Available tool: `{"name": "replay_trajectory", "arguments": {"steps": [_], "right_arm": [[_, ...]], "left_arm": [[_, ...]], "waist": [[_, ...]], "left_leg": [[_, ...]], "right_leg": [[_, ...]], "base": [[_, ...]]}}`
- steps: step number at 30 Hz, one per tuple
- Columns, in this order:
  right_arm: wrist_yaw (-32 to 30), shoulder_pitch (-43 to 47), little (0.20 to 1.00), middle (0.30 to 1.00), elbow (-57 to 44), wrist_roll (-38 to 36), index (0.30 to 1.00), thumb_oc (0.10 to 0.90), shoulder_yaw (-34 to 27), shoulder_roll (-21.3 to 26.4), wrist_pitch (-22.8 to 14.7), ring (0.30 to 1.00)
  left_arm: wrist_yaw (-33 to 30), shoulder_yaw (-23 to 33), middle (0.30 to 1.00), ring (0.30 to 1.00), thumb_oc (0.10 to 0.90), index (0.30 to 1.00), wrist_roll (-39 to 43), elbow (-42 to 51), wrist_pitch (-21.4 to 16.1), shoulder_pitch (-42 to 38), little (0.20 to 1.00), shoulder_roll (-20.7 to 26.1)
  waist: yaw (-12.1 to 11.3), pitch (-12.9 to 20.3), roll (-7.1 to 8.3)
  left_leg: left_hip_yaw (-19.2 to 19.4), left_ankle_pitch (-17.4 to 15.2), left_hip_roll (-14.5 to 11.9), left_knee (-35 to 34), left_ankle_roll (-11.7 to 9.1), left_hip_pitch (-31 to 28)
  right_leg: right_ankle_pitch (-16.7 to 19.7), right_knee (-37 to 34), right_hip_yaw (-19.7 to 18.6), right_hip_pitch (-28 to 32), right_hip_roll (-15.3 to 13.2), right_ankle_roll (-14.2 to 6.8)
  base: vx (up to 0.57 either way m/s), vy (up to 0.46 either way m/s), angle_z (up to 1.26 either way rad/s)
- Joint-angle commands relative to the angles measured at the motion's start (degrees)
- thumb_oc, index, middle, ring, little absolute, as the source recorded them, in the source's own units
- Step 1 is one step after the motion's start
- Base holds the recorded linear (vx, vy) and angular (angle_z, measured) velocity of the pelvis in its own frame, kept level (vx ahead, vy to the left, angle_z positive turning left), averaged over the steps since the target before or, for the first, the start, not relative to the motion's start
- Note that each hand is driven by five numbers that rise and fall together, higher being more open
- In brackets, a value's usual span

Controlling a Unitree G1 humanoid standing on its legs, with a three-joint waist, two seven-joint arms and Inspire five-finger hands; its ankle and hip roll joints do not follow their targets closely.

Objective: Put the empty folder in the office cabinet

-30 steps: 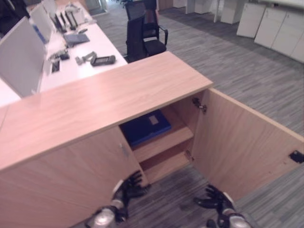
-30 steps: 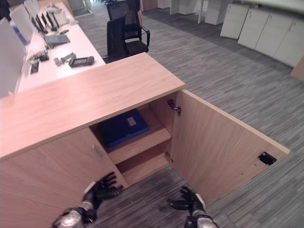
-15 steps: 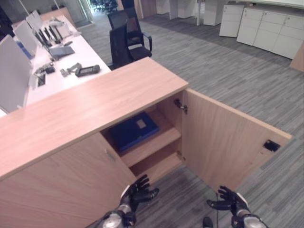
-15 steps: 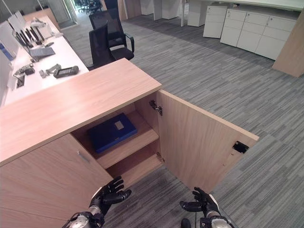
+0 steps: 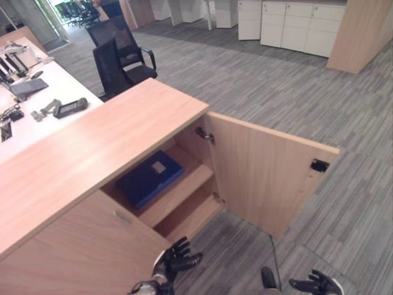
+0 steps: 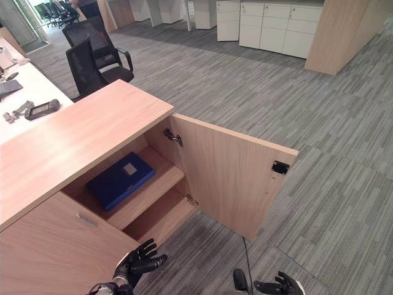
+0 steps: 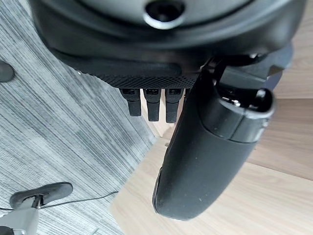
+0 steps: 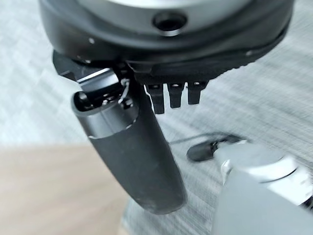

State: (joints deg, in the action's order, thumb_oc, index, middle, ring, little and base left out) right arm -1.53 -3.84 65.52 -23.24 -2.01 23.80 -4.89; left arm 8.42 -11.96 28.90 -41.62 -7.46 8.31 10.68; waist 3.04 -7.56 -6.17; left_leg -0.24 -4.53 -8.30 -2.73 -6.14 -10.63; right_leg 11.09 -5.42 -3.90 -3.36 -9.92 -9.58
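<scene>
Item: flat dark-blue rectangular folder with a pale label [image 5: 149, 178], lying on the upper shelf [image 5: 184, 187] of the light-wood office cabinet [image 5: 92, 147], centre-left of the left eye view. It rests flat, long axis running parallel to the shelf's front edge. By the look of it, the placing is done.

Cabinet door, light wood [image 5: 264, 178]: swung wide open to the right of the opening, black catch near its free edge. Judged remaining step: shutting it, if wanted.

Left robot hand [image 5: 175, 261]: lower centre of the view, in front of the cabinet and below the shelves, dark fingers spread and relaxed, holding nothing. The folder lies above and slightly left of it in the frame, well apart. This is the nearer hand to the folder.

Right robot hand [image 5: 316, 284]: lower right corner, fingers loosely spread, empty, over the grey striped carpet [image 5: 344, 123]; it sits below the door's free edge.
</scene>
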Motion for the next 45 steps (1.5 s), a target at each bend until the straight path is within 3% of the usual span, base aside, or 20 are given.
{"name": "replay_trajectory", "arguments": {"steps": [1,9,18,27,38,45], "right_arm": [[-0.39,6.11,0.9,0.9,1.13,-4.92,0.9,0.8,-4.68,5.27,-3.55,0.9],[-1.31,10.39,0.9,0.9,-0.83,-6.74,0.9,0.8,-8.13,12.74,-4.42,0.9],[-1.64,17.04,0.9,0.9,-5.48,-6.87,0.9,0.8,-6.01,16.9,-5.09,0.9],[-0.05,23.23,0.9,0.9,-12.49,-6.54,0.9,0.8,1.99,13.32,-5.2,0.9],[1.54,23.32,0.9,0.9,-20.79,-5.26,0.9,0.8,8.2,5.62,-5.15,0.9],[2.48,23.38,0.9,0.9,-24.32,-4.18,0.9,0.8,10.95,3.71,-5.0,0.9]], "left_arm": [[2.0,1.48,0.9,0.9,0.8,0.9,0.76,2.06,-3.8,-2.69,0.9,4.87],[2.68,0.34,0.9,0.9,0.8,0.9,-0.08,1.89,-4.01,-3.05,0.9,5.84],[3.29,-1.44,0.9,0.9,0.8,0.9,-1.02,1.34,-3.89,-3.02,0.9,6.44],[3.25,-2.39,0.9,0.9,0.8,0.9,-1.67,0.43,-3.54,-1.84,0.9,6.49],[2.64,-1.47,0.9,0.9,0.8,0.9,-2.32,-0.47,-3.22,-0.44,0.9,6.19],[2.65,-1.49,0.9,0.9,0.8,0.9,-2.93,-0.17,-3.21,-0.4,0.9,6.37]], "waist": [[0.17,2.33,2.46],[0.37,3.16,2.88],[-0.55,3.67,3.62],[-2.65,4.39,4.31],[-4.33,4.52,4.57],[-5.2,4.66,4.61]], "left_leg": [[4.0,4.31,2.61,-0.01,0.03,3.47],[4.57,3.72,2.68,-0.99,0.26,2.35],[3.53,3.4,2.77,-0.89,0.36,2.2],[2.39,3.48,2.64,-1.1,0.35,2.04],[0.9,3.79,2.44,-1.06,0.27,2.3],[-0.09,3.99,2.56,-1.03,0.2,2.58]], "right_leg": [[-12.36,1.56,4.58,9.37,4.3,1.99],[-12.49,1.54,5.2,9.85,4.02,1.43],[-12.67,1.66,5.55,10.48,3.47,1.04],[-12.78,1.63,6.66,11.24,3.32,1.16],[-13.11,1.73,8.32,11.89,3.26,1.51],[-13.34,1.6,9.33,12.38,3.12,1.56]], "base": [[-0.01,0.023,-0.05],[0.0,0.018,-0.01],[0.0,0.006,0.01],[0.01,0.008,0.03],[0.0,0.003,0.06],[0.01,-0.002,0.06]]}}
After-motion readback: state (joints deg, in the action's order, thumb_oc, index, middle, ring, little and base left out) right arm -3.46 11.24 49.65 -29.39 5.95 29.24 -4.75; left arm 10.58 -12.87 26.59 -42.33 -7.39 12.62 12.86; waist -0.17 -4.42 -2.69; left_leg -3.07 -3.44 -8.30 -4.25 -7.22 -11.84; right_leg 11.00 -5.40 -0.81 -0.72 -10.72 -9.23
